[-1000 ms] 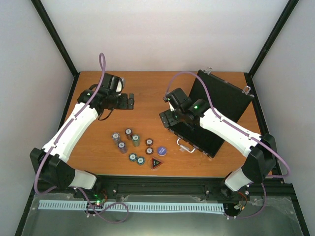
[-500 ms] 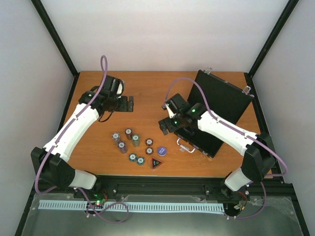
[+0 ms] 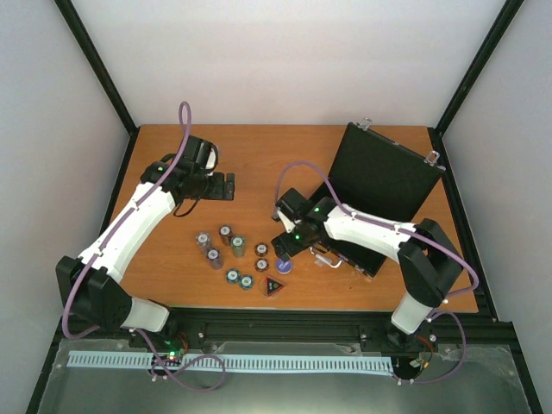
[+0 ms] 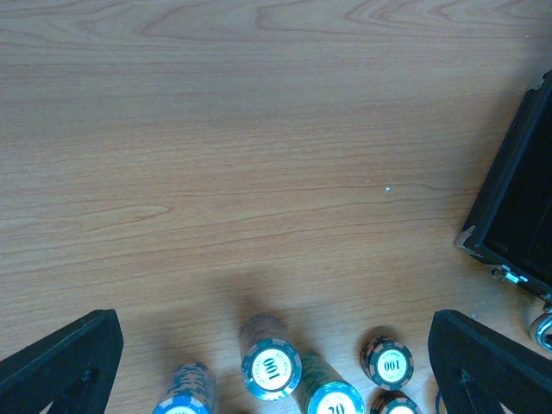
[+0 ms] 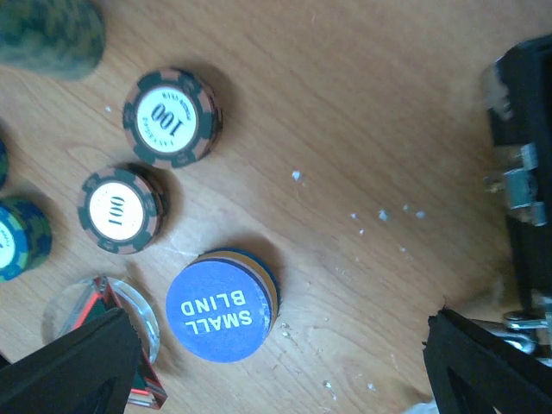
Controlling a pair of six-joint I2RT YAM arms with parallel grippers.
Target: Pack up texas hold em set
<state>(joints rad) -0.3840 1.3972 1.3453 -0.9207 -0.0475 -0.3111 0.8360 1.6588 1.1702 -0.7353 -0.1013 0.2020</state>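
Legibly: blue disc [image 5: 220, 310] "SMALL BLIND" | 2 chip stacks [image 5: 172, 116] "100"

**Layout on the table [image 3: 259, 155].** The chip stacks [image 3: 228, 252] stood in a cluster near the front edge, left of centre. The disc [image 5: 222, 310] lay just right of the cluster, and the token [image 3: 274, 286] lay just in front of the disc. The case [image 3: 384, 172] sat open at the right, its lid raised behind its base. The right gripper [image 3: 284, 249] hung over the disc, and the left gripper [image 3: 226, 184] hung behind the cluster.
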